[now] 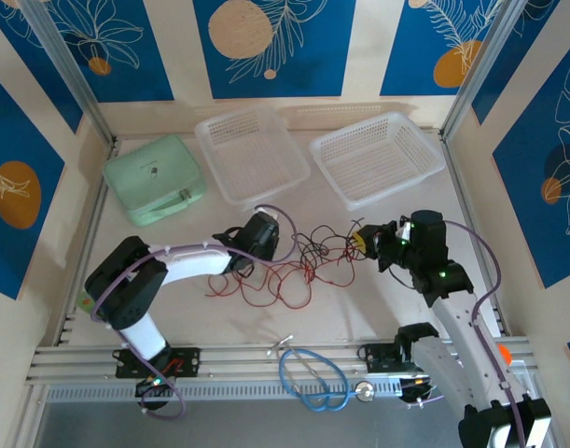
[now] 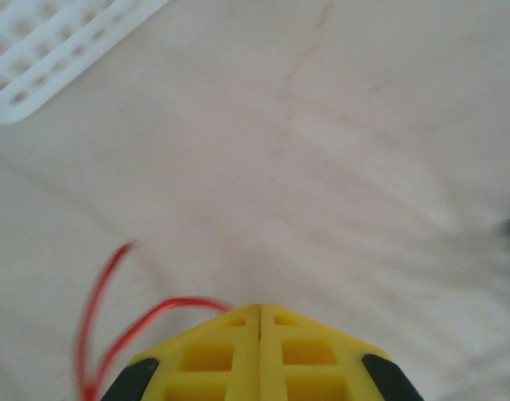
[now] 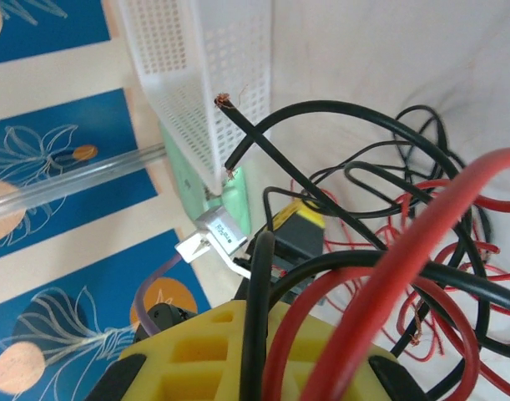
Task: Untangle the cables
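1. Cables, thin red and black wires in one loose tangle [image 1: 294, 266], lie mid-way across the white table [image 1: 378, 308] between both arms, within reach of each.
2. Right gripper [image 1: 364, 240] clamps black and red strands at the tangle's right edge, probably anchoring it.
3. Left gripper [image 2: 260, 309] is closed at the left edge beside a red loop; I cannot tell whether it pinches wire.

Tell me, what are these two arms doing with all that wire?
Two robot arms are working on a tangle of red and black cables in the middle of the table. The right gripper is shut on cables at the tangle's right edge. The left gripper is shut too, at the left side; a red strand reaches its tips, but whether it is pinched is unclear. The tangle is not yet undone.
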